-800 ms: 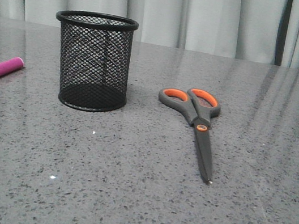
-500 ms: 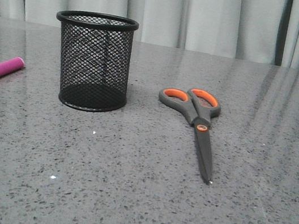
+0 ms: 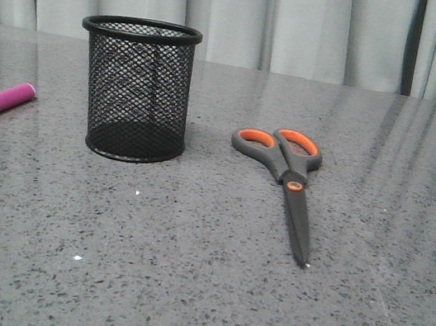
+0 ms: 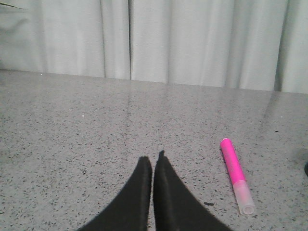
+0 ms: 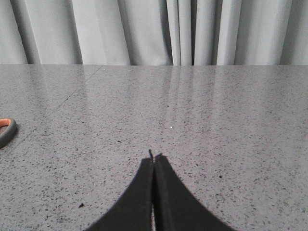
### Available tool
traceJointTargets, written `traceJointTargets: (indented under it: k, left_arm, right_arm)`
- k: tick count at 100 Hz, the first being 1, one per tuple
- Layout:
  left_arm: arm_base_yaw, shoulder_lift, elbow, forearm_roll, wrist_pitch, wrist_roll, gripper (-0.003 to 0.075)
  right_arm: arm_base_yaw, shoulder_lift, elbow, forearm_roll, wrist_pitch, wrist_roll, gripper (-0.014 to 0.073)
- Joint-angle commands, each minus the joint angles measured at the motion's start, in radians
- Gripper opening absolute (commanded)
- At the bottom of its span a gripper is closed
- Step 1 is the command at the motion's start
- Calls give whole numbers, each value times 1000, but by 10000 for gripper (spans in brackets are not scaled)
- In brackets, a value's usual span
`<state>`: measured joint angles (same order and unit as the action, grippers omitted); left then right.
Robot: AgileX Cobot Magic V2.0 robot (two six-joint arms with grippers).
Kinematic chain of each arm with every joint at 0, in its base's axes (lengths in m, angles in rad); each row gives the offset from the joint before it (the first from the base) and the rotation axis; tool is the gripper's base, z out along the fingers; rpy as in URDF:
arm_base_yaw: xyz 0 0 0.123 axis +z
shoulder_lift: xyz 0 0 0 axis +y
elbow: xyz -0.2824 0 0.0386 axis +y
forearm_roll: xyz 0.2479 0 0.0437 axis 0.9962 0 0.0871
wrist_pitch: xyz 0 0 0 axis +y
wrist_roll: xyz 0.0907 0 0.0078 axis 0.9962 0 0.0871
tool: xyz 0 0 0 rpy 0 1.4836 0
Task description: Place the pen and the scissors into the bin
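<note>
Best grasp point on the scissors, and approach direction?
Probably from above, gripper closing across the width at the neck just below the orange pivot. The scissors lie flat and closed on the table, handles toward the curtain, tip toward the camera. The blades taper thin and the loops are wide, so the neck is likely the firmest, most balanced spot. The right gripper is nearer and shut; it must open first.

Soft, even, slightly cool light throughout. The polished grey worktop [image 3: 196, 293] carries pale streaks reflecting the curtain [image 3: 308, 23]. The bin [image 3: 135, 90] casts only a faint shadow. The wrist views are slightly soft, their fingers plain black shapes.
</note>
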<state>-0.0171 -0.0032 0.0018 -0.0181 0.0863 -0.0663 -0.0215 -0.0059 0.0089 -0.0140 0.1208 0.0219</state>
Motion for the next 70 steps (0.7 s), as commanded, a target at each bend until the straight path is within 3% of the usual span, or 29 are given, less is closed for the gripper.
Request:
traceJointTargets:
  k: [1, 70]
  left_arm:
    - [-9, -26, 22, -6, -86, -8, -21]
    - [-9, -26, 22, -6, -86, -8, -21]
  right_arm:
    - [-6, -22, 18, -8, -79, -8, -68]
    - [-6, -22, 18, -8, -96, -8, -68]
